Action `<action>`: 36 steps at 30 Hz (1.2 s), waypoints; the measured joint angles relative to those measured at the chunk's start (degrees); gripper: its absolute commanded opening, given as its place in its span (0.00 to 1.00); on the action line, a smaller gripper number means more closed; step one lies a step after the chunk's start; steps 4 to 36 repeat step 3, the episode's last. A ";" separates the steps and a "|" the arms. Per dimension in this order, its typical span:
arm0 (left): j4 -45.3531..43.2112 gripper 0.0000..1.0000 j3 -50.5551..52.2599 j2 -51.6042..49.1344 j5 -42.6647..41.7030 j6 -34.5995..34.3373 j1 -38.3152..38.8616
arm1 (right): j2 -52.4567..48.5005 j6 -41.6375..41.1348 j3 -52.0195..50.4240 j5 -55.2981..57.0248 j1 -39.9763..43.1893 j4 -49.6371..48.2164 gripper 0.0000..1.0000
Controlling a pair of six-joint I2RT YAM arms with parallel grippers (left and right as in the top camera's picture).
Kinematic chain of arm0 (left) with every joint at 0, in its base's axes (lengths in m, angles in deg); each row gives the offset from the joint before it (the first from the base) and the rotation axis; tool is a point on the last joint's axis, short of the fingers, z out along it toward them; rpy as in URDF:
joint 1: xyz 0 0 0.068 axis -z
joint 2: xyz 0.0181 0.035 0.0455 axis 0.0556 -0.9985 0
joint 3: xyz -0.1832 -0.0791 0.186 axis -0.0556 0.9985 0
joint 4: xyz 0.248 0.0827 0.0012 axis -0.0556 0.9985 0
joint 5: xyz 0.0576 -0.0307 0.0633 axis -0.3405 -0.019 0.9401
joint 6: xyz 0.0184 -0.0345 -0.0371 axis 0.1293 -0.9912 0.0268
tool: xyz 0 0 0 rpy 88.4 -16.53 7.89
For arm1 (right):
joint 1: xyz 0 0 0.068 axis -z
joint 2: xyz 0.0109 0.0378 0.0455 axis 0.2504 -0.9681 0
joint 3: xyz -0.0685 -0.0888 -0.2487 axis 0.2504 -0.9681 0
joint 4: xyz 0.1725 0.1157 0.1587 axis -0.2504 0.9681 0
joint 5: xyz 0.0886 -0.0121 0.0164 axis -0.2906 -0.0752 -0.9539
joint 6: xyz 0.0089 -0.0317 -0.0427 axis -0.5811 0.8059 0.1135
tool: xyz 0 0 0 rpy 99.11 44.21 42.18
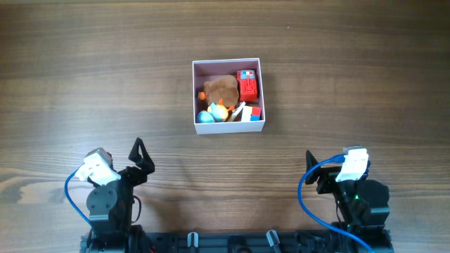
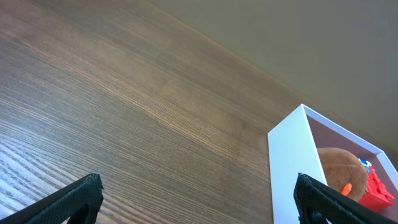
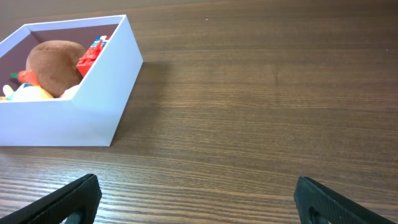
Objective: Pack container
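The container (image 1: 228, 64), a square white box with a pale pink inside, sits mid-table. It holds a brown plush toy (image 1: 221, 87), a red block toy (image 1: 247, 86), a blue ball (image 1: 204, 117) and other small toys. It also shows in the left wrist view (image 2: 289, 168) and the right wrist view (image 3: 93, 93). My left gripper (image 1: 140, 156) is open and empty near the front left, well short of the box. My right gripper (image 1: 314, 167) is open and empty near the front right. Both grippers' jaws show wide apart in their wrist views, left (image 2: 199, 199) and right (image 3: 196, 199).
Bare wooden tabletop (image 1: 351, 77) surrounds the box on all sides. Blue cables loop by each arm base (image 1: 304, 193). The table's far edge shows in the left wrist view (image 2: 249, 62).
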 measured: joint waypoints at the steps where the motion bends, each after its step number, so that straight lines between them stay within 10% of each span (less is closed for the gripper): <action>1: 0.00 1.00 0.00 0.00 0.02 -0.07 0.00 | 0.00 0.00 0.00 0.00 0.00 0.00 1.00; 36: 0.02 1.00 0.00 0.00 0.02 -0.17 0.00 | 0.00 0.00 0.00 0.00 0.00 0.00 1.00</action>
